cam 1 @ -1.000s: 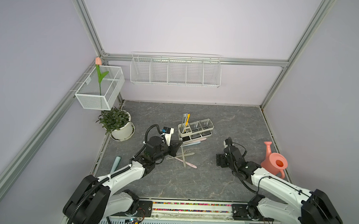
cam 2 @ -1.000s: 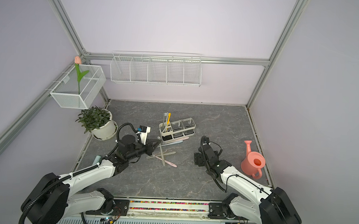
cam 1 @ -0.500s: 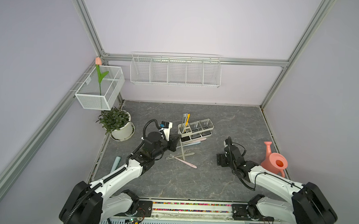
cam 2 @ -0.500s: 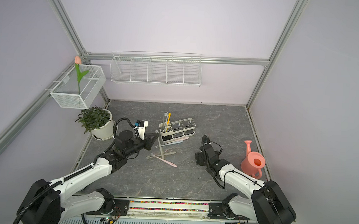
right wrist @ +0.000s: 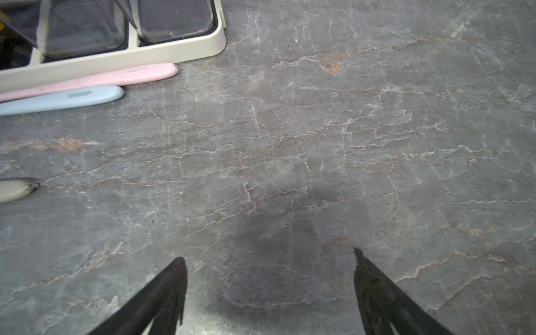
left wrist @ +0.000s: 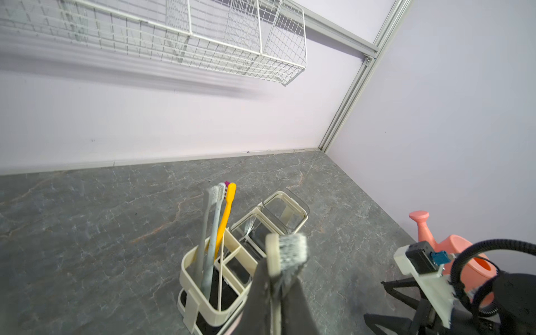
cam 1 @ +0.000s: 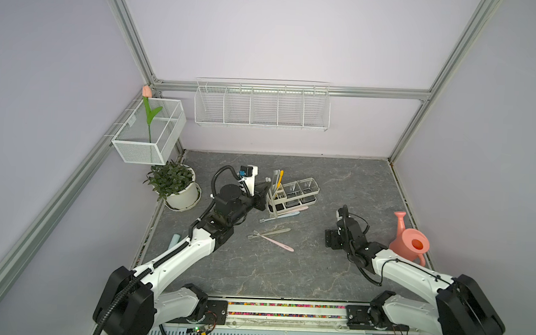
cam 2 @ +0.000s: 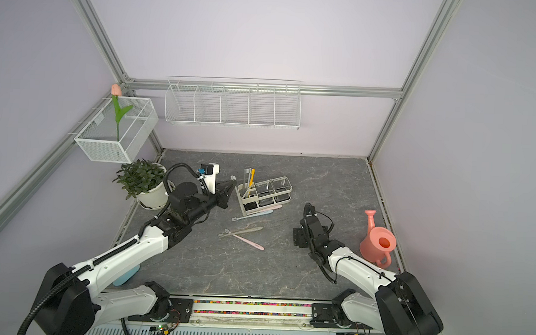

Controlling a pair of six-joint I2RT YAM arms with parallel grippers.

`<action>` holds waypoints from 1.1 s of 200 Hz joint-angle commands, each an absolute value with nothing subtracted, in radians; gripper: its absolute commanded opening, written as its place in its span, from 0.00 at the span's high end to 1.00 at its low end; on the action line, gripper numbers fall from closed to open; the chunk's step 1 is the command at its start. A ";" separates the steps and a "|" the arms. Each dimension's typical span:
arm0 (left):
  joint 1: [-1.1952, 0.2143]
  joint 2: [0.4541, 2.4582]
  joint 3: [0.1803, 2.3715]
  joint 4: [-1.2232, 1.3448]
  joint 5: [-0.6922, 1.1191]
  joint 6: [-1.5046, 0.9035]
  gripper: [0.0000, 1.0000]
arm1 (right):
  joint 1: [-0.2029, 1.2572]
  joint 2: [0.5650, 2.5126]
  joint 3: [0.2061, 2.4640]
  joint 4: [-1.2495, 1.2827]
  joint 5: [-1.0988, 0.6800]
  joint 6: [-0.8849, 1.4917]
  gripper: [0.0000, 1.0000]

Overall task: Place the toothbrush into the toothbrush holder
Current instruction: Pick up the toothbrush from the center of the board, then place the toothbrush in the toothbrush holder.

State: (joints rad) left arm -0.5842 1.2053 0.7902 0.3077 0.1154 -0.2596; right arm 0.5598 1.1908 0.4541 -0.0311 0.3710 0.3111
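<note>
The cream-white toothbrush holder (cam 1: 293, 195) (cam 2: 263, 193) stands mid-table with three toothbrushes (cam 1: 277, 178) upright in its divided end. My left gripper (cam 1: 264, 190) (cam 2: 229, 188) hovers just left of that end, shut on a cream toothbrush. In the left wrist view its bristled head (left wrist: 287, 249) sticks up out of the left gripper (left wrist: 277, 278), beside the holder's rim (left wrist: 188, 261). My right gripper (cam 1: 330, 239) (right wrist: 269, 258) is open low over bare table to the right, holding nothing.
Pink and blue toothbrushes (cam 1: 286, 211) lie along the holder's front; two more lie crossed (cam 1: 271, 236) nearer me. A pink watering can (cam 1: 409, 242) stands at the right, a potted plant (cam 1: 174, 182) at the left. Wire baskets (cam 1: 262, 106) hang on the walls.
My left gripper has risen and moved back towards the holder's divided end, carrying the toothbrush. The right arm has barely moved.
</note>
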 commanded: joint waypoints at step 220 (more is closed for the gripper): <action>-0.583 1.418 1.032 0.409 0.040 0.066 1.00 | 0.542 1.293 0.509 -0.062 0.320 0.309 0.08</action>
State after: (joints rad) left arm -0.5842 1.4055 0.9916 0.3702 0.0525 0.0406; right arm 0.5495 1.2812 0.4885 -0.0402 0.3340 0.3111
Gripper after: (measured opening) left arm 0.077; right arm 0.916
